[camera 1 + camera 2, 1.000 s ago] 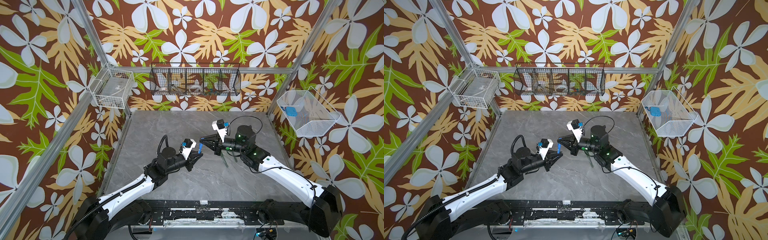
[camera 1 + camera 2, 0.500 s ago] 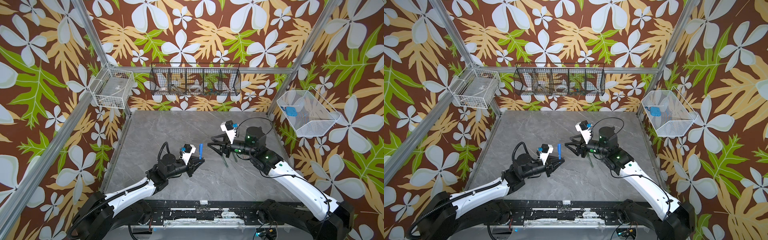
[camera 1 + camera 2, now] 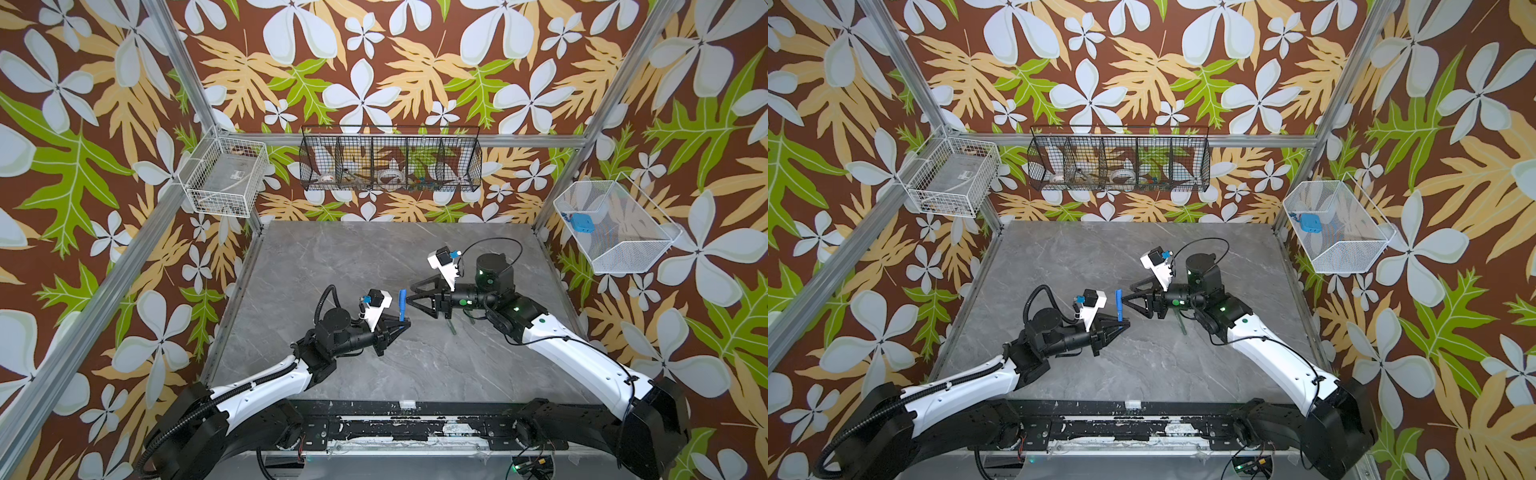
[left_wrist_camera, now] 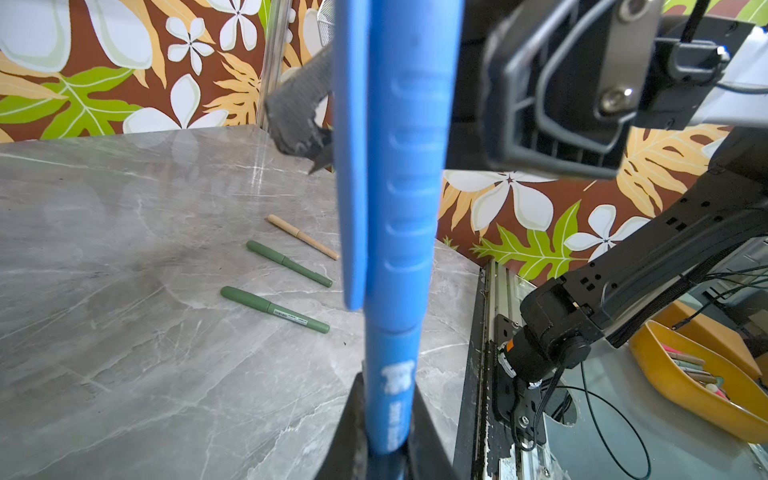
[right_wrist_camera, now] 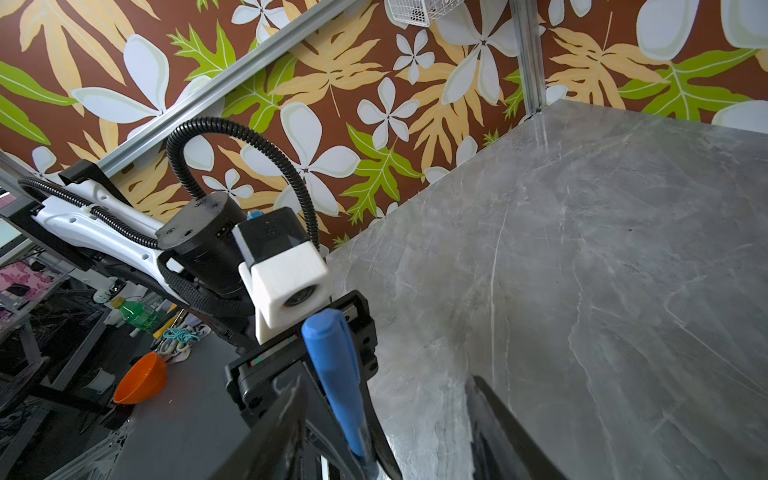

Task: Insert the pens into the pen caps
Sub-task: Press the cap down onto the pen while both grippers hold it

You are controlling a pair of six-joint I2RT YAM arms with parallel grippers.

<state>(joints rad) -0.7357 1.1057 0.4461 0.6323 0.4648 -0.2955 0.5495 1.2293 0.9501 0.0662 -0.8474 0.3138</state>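
The right fingers (image 3: 420,306) are open but closing in again on the blue pen (image 3: 402,305), left capped and upright in the clenched left fingers (image 3: 390,328); capping is judged complete.

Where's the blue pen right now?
In both top views, the blue pen stands upright in the left gripper above mid-table, just left of the open right gripper.

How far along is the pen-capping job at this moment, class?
Done: two green pens and the tan pen lie capped on the table. In hand: the left gripper holds the blue pen, cap seated; the right gripper is open beside it. Left: apparently passing the blue pen to the right gripper and setting it down.
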